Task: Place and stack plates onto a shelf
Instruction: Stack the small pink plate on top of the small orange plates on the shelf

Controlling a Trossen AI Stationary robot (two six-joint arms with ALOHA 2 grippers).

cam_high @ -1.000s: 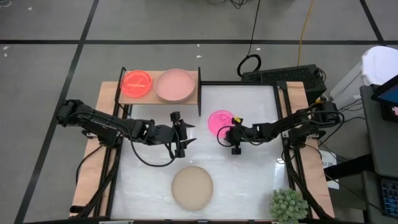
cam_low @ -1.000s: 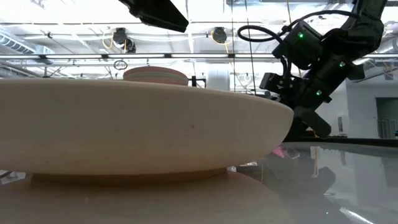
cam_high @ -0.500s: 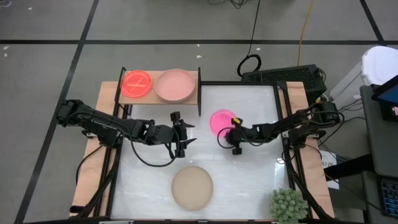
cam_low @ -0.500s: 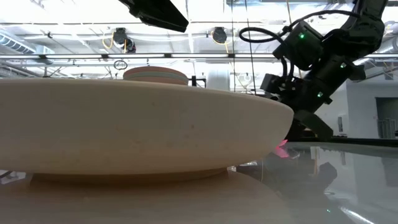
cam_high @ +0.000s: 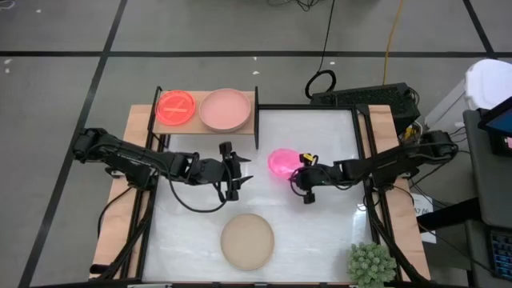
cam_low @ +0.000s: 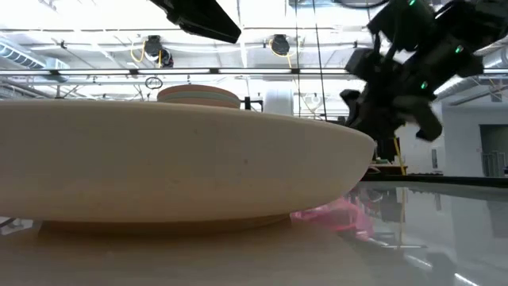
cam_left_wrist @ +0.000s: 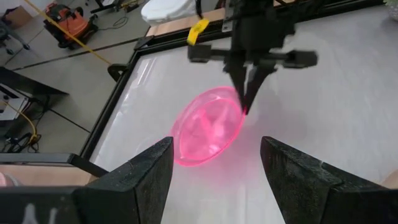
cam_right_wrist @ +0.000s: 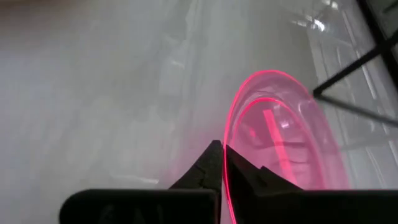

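Small translucent pink plate [cam_high: 281,163] sits tilted, its rim pinched at one edge by the right gripper [cam_high: 297,178]; in the right wrist view the two dark fingers [cam_right_wrist: 211,167] are pressed together on the thin rim, the plate's bowl extending ahead of them. In the left wrist view the plate stands on its near edge against the white tabletop [cam_high: 320,232], raised on the side held by the right gripper. Left gripper [cam_high: 234,170] hovers well apart from the pink plate, facing it across the tabletop, fingers [cam_left_wrist: 140,180] spread with nothing between them. Large beige plate [cam_high: 247,241] lies flat on the tabletop, nearer the front edge than both grippers; in the low view it fills the foreground. The shelf [cam_high: 149,122] stands beyond the left gripper at the tabletop's far corner, carrying a small neon orange plate [cam_high: 176,107] and, just beside it, a large dusty-pink plate [cam_high: 225,110]. Spiky green plant [cam_high: 371,263] sits at the front corner on the right arm's side.
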